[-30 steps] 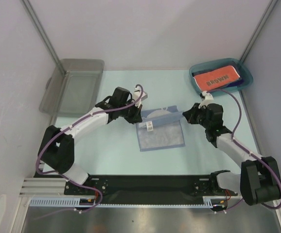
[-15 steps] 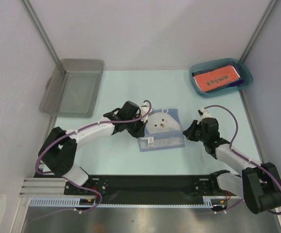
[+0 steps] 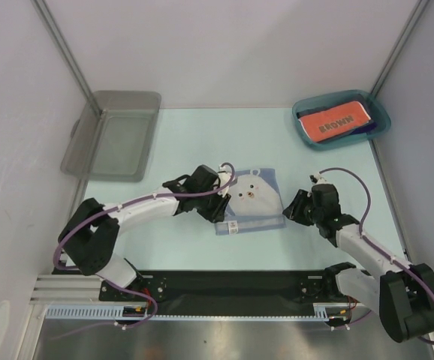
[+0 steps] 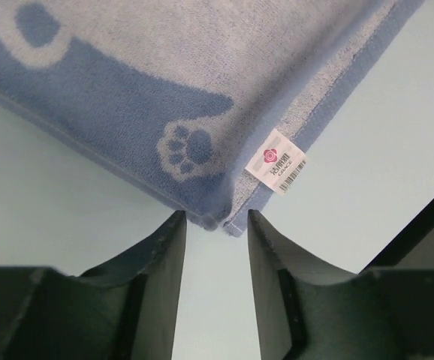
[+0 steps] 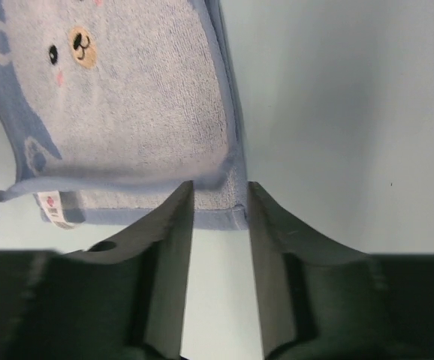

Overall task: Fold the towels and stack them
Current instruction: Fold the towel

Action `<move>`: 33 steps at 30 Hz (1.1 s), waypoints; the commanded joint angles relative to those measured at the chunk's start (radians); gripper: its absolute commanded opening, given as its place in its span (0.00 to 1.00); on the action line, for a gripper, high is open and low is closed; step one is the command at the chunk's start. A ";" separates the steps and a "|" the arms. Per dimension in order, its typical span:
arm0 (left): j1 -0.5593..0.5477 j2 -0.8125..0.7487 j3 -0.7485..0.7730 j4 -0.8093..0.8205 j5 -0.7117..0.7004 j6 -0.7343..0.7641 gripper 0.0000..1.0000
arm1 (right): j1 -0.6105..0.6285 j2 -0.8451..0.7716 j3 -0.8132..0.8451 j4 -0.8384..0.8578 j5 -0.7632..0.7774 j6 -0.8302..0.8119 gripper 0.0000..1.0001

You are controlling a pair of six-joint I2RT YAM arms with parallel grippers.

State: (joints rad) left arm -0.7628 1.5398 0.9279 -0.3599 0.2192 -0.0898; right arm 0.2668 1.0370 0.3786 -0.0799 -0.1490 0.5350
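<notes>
- The pale light-blue towel (image 3: 251,201), printed with a bear, lies doubled over on the surface (image 3: 179,135), directly between the two tools.
- The left tool (image 4: 215,217) has its jaws partly apart and grips nothing. One loose corner of the towel sits just ahead of its tips, in line with the gap. The sewn label (image 4: 275,161) lies just ahead and to that tool's right.
- The right tool (image 5: 219,187) is also partly parted and empty. The towel's other near corner lies right at its tips, and the bear's face is ahead and to its left.
- The relation that matters is that each tool faces its own near corner. The towel's free edges run crosswise from one tool to the other, and the folded edge lies on the far side of both.
- Both arms are about equally near the towel, so I judge either could take its corner for a second, sideways fold.
- The orange-red "BROWN" towel (image 3: 336,121) rests in the teal bin (image 3: 380,112), well ahead of the right tool. That arm is the nearer one for stacking there.
- The grey bin (image 3: 127,96) stands well ahead of the left tool.
</notes>
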 commanded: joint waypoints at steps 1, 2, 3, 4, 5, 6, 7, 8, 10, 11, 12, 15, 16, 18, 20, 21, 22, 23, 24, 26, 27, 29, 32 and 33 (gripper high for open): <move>-0.007 -0.089 0.012 -0.013 -0.090 -0.050 0.44 | 0.005 -0.048 0.074 -0.101 0.037 0.011 0.43; -0.007 -0.098 0.018 -0.019 -0.113 -0.066 0.46 | 0.005 -0.045 0.095 -0.104 0.039 0.005 0.44; -0.006 -0.109 0.037 -0.024 -0.144 -0.074 0.48 | 0.005 -0.028 0.103 -0.104 0.040 0.002 0.45; -0.004 -0.109 0.048 -0.027 -0.158 -0.080 0.50 | 0.005 -0.009 0.112 -0.101 0.040 -0.003 0.46; 0.002 -0.107 0.054 -0.027 -0.161 -0.097 0.54 | 0.005 0.007 0.120 -0.100 0.040 -0.012 0.47; 0.006 -0.092 0.061 -0.030 -0.162 -0.105 0.54 | 0.003 0.027 0.137 -0.089 0.039 -0.016 0.48; 0.019 -0.083 0.075 -0.034 -0.167 -0.123 0.52 | 0.005 0.075 0.143 -0.086 0.035 -0.023 0.48; 0.023 -0.069 0.080 -0.037 -0.173 -0.136 0.50 | 0.005 0.096 0.151 -0.077 0.031 -0.027 0.48; 0.034 -0.029 0.084 -0.042 -0.179 -0.171 0.46 | 0.005 0.161 0.160 -0.069 0.007 -0.029 0.47; 0.037 -0.018 0.081 -0.033 -0.176 -0.185 0.46 | 0.008 0.181 0.160 -0.061 0.000 -0.030 0.47; 0.039 -0.007 0.075 -0.027 -0.175 -0.200 0.46 | 0.017 0.196 0.158 -0.057 -0.001 -0.027 0.47; 0.056 0.046 0.054 -0.002 -0.169 -0.255 0.45 | 0.034 0.236 0.149 -0.046 0.012 -0.018 0.44; 0.065 0.060 0.054 -0.001 -0.167 -0.263 0.44 | 0.037 0.239 0.138 -0.041 0.011 -0.014 0.42; 0.071 0.098 0.055 0.012 -0.150 -0.277 0.41 | 0.054 0.238 0.128 -0.031 0.014 0.005 0.41; 0.089 0.126 0.057 0.006 -0.168 -0.292 0.37 | 0.090 0.224 0.108 -0.024 0.026 0.028 0.36; 0.100 0.134 0.058 0.003 -0.175 -0.297 0.36 | 0.103 0.219 0.099 -0.021 0.040 0.042 0.35; 0.123 0.140 0.058 0.003 -0.176 -0.300 0.35 | 0.112 0.215 0.089 -0.015 0.042 0.081 0.33; 0.137 0.141 0.057 0.003 -0.182 -0.301 0.34 | 0.138 0.210 0.068 -0.008 0.045 0.095 0.32; 0.149 0.141 0.057 -0.001 -0.202 -0.303 0.35 | 0.149 0.192 0.060 -0.008 0.061 0.115 0.31; 0.190 0.134 0.058 -0.020 -0.216 -0.303 0.35 | 0.176 0.166 0.031 -0.014 0.084 0.161 0.32; 0.203 0.119 0.068 -0.033 -0.246 -0.301 0.35 | 0.183 0.135 0.022 -0.014 0.094 0.171 0.34; 0.211 0.097 0.081 -0.077 -0.270 -0.292 0.39 | 0.184 0.109 0.011 -0.037 0.104 0.181 0.38; 0.189 0.045 0.071 -0.085 -0.221 -0.312 0.42 | 0.183 0.066 0.016 -0.073 0.123 0.172 0.40; 0.180 0.028 0.037 -0.074 -0.181 -0.326 0.43 | 0.183 0.058 0.020 -0.080 0.121 0.171 0.41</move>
State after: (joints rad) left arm -0.5529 1.6581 0.9794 -0.4286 -0.0048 -0.3763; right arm 0.4461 1.1316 0.3962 -0.1215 -0.0681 0.6815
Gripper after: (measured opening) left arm 0.422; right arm 0.402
